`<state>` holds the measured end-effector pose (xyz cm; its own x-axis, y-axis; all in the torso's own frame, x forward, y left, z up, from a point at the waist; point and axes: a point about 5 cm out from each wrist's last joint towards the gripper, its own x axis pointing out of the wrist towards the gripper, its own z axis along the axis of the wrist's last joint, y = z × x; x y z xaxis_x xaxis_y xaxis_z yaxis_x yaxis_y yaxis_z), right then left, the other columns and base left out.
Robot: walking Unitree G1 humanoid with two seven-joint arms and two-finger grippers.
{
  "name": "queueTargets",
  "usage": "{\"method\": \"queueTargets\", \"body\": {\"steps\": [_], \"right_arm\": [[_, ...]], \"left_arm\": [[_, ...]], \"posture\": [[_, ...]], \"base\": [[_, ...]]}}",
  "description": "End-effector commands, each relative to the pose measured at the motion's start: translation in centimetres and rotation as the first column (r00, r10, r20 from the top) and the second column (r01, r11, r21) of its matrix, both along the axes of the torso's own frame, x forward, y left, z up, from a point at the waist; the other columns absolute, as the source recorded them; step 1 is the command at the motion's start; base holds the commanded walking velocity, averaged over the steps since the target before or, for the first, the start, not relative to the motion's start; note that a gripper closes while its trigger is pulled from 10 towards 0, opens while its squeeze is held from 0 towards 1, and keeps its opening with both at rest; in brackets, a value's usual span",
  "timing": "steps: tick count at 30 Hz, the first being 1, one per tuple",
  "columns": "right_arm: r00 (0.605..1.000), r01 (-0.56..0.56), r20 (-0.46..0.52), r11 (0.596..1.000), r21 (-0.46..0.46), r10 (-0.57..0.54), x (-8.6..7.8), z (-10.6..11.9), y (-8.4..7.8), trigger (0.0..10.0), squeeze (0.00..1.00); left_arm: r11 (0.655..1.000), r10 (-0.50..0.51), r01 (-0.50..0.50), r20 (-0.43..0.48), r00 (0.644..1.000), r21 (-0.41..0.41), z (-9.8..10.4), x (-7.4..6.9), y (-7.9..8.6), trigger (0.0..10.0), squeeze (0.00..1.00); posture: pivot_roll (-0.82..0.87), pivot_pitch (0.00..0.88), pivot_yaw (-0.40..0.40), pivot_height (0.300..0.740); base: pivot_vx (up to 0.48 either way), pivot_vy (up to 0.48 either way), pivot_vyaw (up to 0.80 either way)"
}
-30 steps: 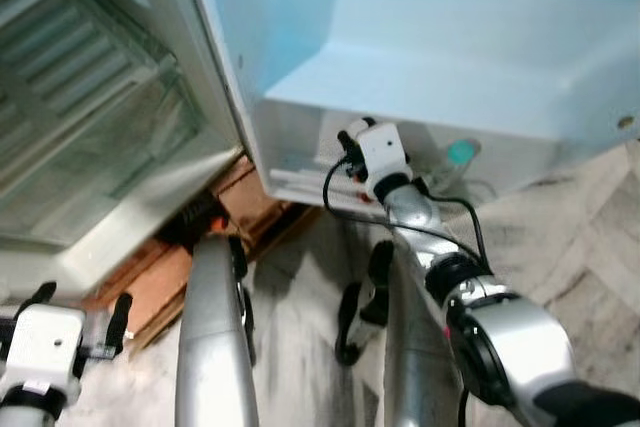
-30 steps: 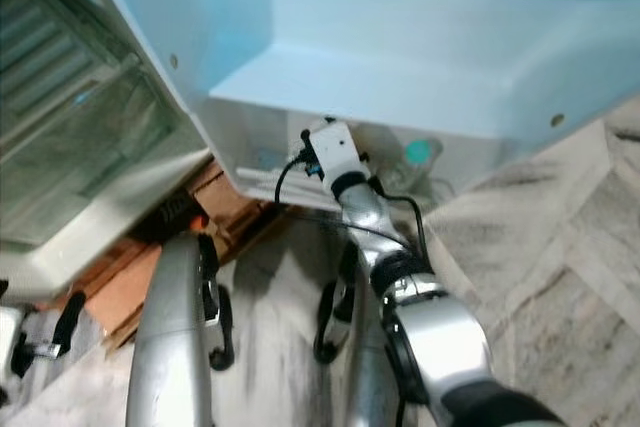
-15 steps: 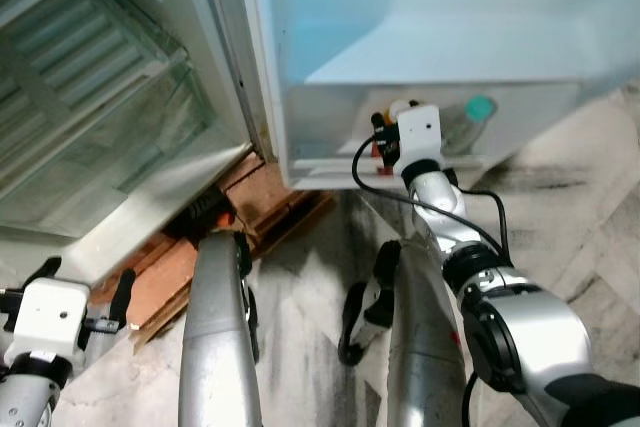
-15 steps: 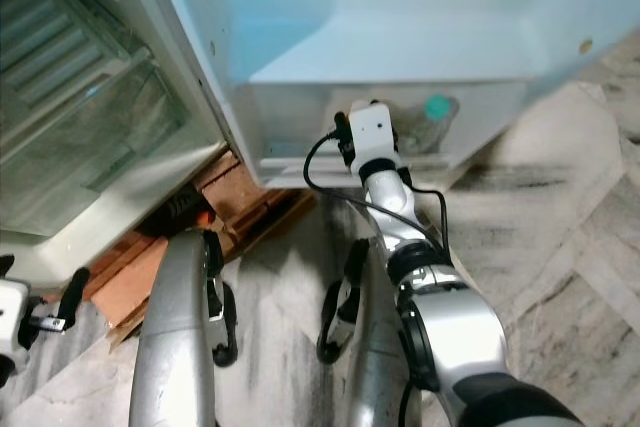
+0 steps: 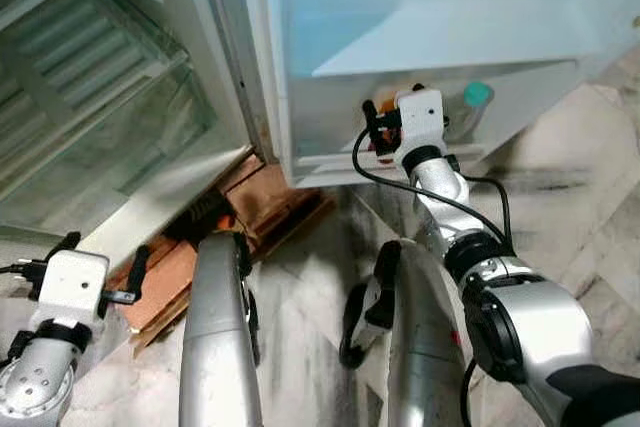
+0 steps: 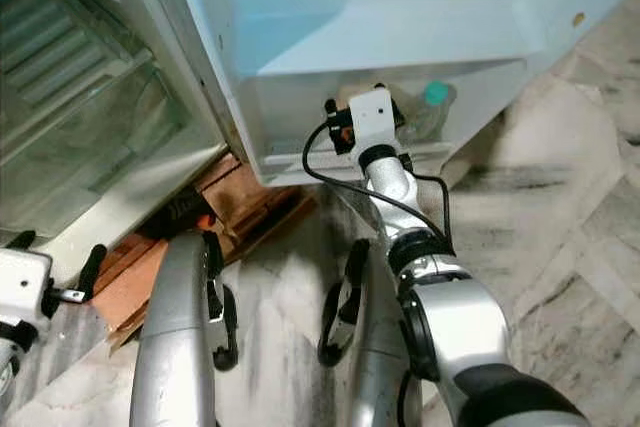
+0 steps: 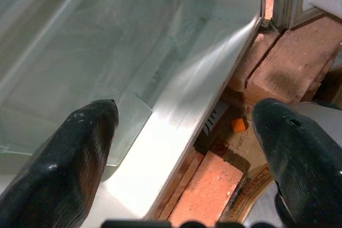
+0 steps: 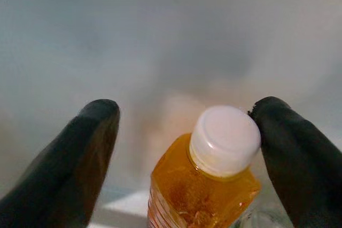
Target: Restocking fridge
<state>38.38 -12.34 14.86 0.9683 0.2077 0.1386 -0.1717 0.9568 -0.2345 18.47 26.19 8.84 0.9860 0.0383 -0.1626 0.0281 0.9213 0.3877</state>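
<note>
1. Pale marbled floor [image 5: 300, 347] spreads under the robot, whose two silver legs stand nearest the camera.
2. Low on the robot's left, the left gripper [image 7: 184, 132] hangs with its black fingers [image 7: 80, 153] spread wide, nothing between them; it faces the bottom edge of the fridge [image 5: 150, 197].
3. Just past it, reddish bricks [image 7: 288, 62] prop the fridge off the floor, and a small orange bit [image 7: 239, 125] lies among them, seen in the left wrist view.
4. Behind the bricks sits the clear crisper drawer [image 5: 90, 147]; its contents cannot be made out.
5. Farther out, the right arm reaches to the lowest shelf [image 5: 330, 152] of the open fridge door [image 5: 450, 7].
6. There the right gripper [image 8: 187, 148] is parted around an orange bottle [image 8: 206, 190] with a white cap [image 8: 224, 140]; one fingertip [image 8: 278, 116] seems to touch the cap, the other stands apart.
7. Beside it on the same shelf, the eye views show a teal-capped bottle [image 5: 476, 97].
</note>
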Motion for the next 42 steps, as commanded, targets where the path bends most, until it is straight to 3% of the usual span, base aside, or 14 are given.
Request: {"method": "queueTargets", "body": {"steps": [1,12,22,23,24,29,32,38,42], "right_arm": [[1.0,-0.015,0.014,1.0,0.003,0.015,-0.2,-0.1,-0.5,10.0,1.0],[0.996,-0.088,0.028,0.994,0.062,0.086,-0.9,-0.4,-0.3,10.0,1.0],[0.984,-0.17,0.064,0.98,0.109,0.163,-2.5,-0.9,-0.2,10.0,1.0],[0.983,-0.179,0.062,0.978,0.111,0.173,-2.7,-1.0,-0.2,10.0,0.85],[0.981,-0.188,0.061,0.976,0.113,0.182,-2.9,-1.1,-0.2,10.0,0.0],[0.983,-0.182,0.006,0.97,0.162,0.183,-4.9,-2.8,-0.4,10.0,0.0],[0.991,-0.084,-0.079,0.97,0.228,0.104,-6.6,-5.1,-0.8,10.0,0.0],[0.994,-0.021,-0.095,0.974,0.224,0.043,-9.4,-7.1,-1.5,10.0,0.0],[0.993,-0.017,-0.11,0.973,0.23,0.044,-10.1,-7.2,-1.3,10.0,0.0]], "left_arm": [[1.0,0.001,-0.001,-0.034,0.999,-0.005,-1.1,-0.3,-0.1,10.0,0.0],[1.0,-0.014,0.014,-0.013,1.0,-0.012,-1.5,1.2,-0.3,10.0,0.0],[0.998,-0.025,0.026,0.02,0.999,-0.054,-1.9,2.9,-1.6,10.0,0.0],[0.998,-0.026,0.027,0.019,0.999,-0.057,-2.1,2.9,-1.7,10.0,0.0],[0.998,-0.026,0.027,0.017,1.0,-0.06,-2.2,3.0,-1.8,10.0,0.0],[0.997,0.03,-0.029,0.007,1.0,-0.067,-3.0,3.1,-2.2,10.0,0.0],[0.995,0.046,-0.044,0.024,0.999,-0.086,-3.3,3.1,-2.5,10.0,0.0],[0.988,0.091,-0.084,0.049,0.995,-0.132,-3.3,3.2,-3.0,10.0,0.0],[0.988,0.074,-0.069,0.029,0.997,-0.141,-4.1,2.8,-3.9,10.0,0.0]], "posture": [[0.27,0.239,-0.017,0.556],[0.23,0.186,-0.008,0.556],[0.17,0.11,-0.008,0.556],[0.16,0.102,-0.009,0.556],[0.16,0.098,-0.009,0.556],[0.13,0.053,-0.021,0.556],[0.14,0.024,-0.035,0.556],[0.15,0.0,-0.055,0.556],[0.15,0.0,-0.061,0.561]], "base": [[0.0,0.0,0.0],[0.0,0.0,0.0],[0.0,0.0,0.0],[0.0,0.0,0.0],[0.0,0.0,0.0],[0.0,0.0,0.0],[0.0,0.0,0.0],[0.0,0.0,0.0],[0.0,0.0,0.0]]}}
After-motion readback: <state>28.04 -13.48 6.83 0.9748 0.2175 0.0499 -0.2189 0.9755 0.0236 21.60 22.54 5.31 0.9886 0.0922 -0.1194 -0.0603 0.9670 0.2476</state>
